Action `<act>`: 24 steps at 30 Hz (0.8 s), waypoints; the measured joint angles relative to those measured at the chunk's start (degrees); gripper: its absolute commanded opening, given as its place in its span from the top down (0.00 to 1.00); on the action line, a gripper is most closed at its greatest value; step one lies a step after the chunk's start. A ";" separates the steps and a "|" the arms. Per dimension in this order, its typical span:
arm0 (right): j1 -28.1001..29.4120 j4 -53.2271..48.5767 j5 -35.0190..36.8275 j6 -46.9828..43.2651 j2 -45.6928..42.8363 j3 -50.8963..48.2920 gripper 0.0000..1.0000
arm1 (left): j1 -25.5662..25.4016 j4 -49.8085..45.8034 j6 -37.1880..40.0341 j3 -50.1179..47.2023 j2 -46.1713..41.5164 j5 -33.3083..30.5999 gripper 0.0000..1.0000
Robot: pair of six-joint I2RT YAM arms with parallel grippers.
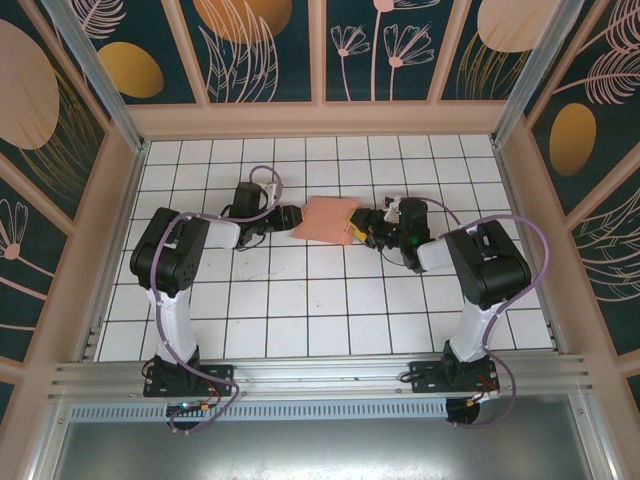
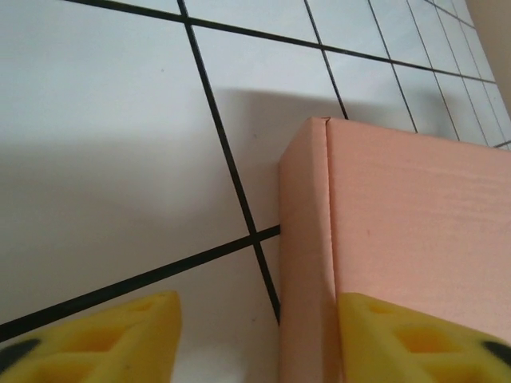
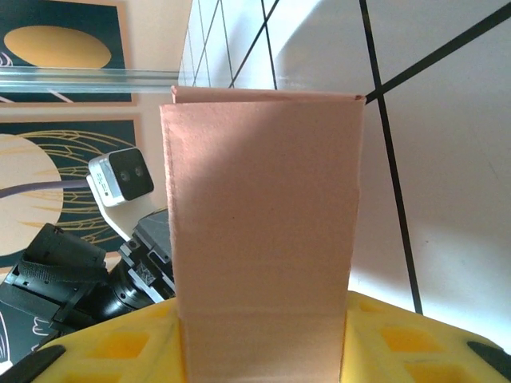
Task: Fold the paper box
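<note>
The paper box is a salmon-pink flat rectangular box in the middle of the tiled floor, between both grippers. My right gripper holds its right end. In the right wrist view both yellow fingers press against the two sides of the box, which stands up between them. My left gripper sits at the box's left end with its jaws apart. In the left wrist view one finger lies against the box face, and the other finger is over bare tile, well off the box edge.
The white grid-tiled floor is walled by peach frames with dark floral panels. An aluminium rail runs along the near edge by the arm bases. The left arm's wrist camera is just left of the box.
</note>
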 measured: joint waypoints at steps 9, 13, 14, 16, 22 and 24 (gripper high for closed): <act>-0.66 0.07 -0.39 0.13 -0.13 0.02 0.62 | -0.68 8.13 4.81 -13.14 -13.75 -7.56 0.01; -1.60 -0.11 -0.76 0.55 -1.70 -0.20 0.62 | -4.63 16.15 12.81 -19.08 -22.34 -15.93 0.01; -1.88 -0.11 -0.90 0.68 -2.43 -0.33 0.62 | -6.64 18.82 15.74 -20.63 -24.20 -18.27 0.01; -2.43 -0.20 -1.20 0.74 -4.04 -0.63 0.62 | -9.79 23.45 20.44 -22.97 -26.34 -21.18 0.01; -4.85 -1.66 -2.23 1.14 -10.45 -2.36 0.62 | -13.27 35.32 37.59 -29.03 -27.54 -26.62 0.01; -5.46 -2.27 -2.29 1.16 -12.33 -2.71 0.62 | -15.89 38.71 45.92 -31.26 -27.47 -27.96 0.01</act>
